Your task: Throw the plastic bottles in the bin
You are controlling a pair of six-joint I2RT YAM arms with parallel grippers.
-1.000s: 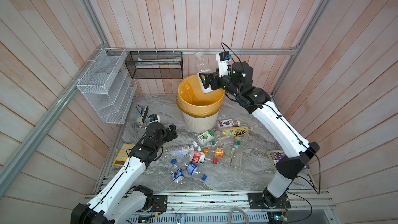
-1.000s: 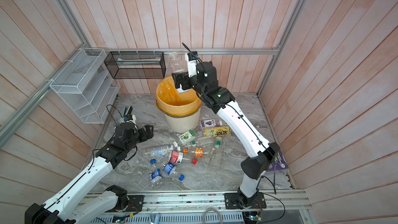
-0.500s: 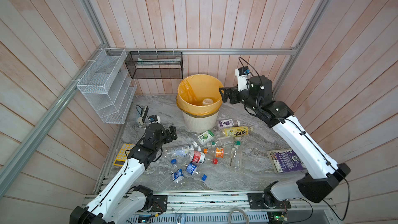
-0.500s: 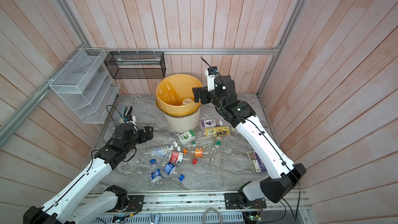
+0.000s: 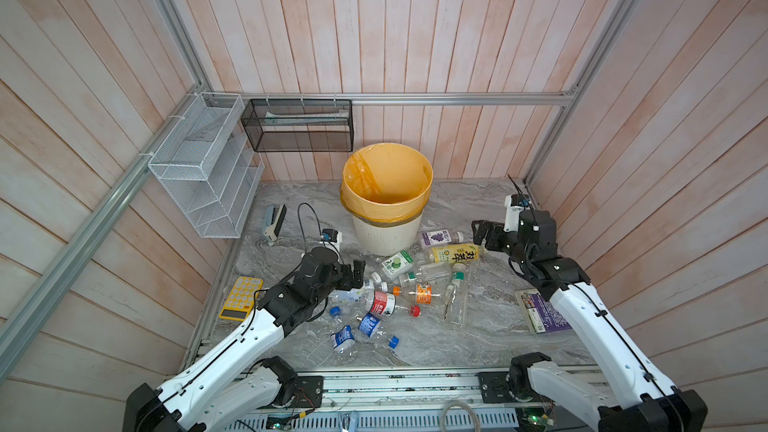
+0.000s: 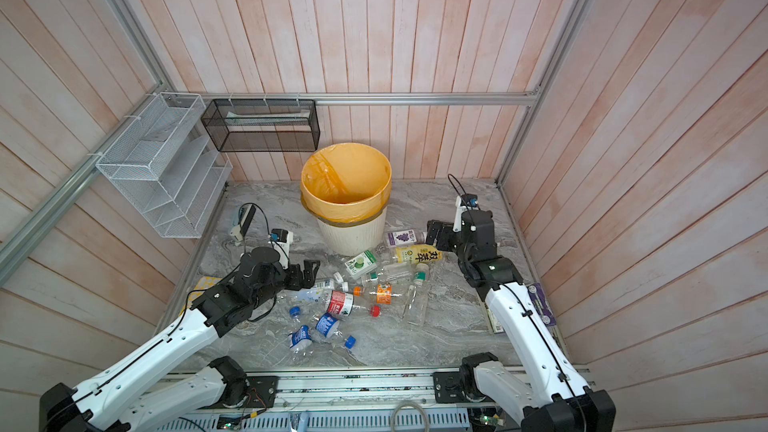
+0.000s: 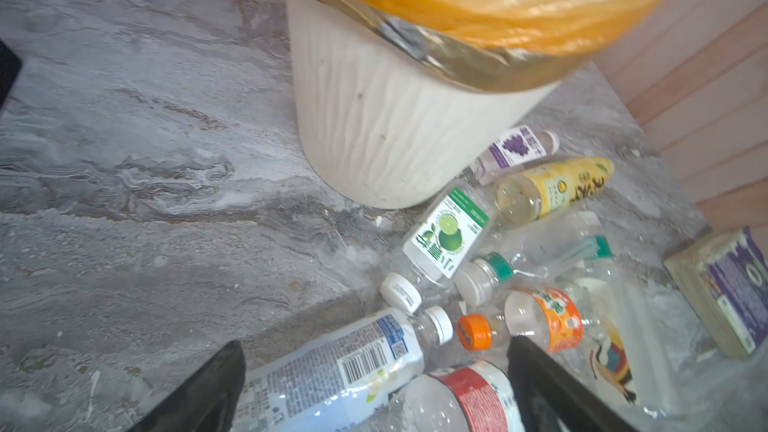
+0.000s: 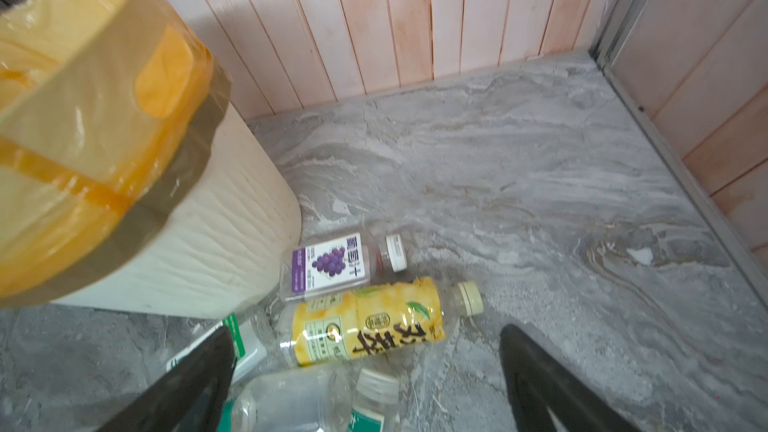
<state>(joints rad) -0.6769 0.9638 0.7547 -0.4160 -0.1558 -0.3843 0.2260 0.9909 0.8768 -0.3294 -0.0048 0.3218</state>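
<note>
Fingers (image 7: 199, 401) spread on left gripper (image 5: 356, 275) and right gripper (image 5: 480, 235), both empty; clear plastic bottles (image 5: 423, 295) lie strewn at 6 o'clock of ribbed cream yellow-lined bin (image 5: 386, 238); marbled grey counter (image 5: 478, 201) bare at bin's 3 o'clock.

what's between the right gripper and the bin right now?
The purple-label bottle lies between the right gripper and the bin, with the yellow-label bottle beside it. This shows in both top views.
</note>
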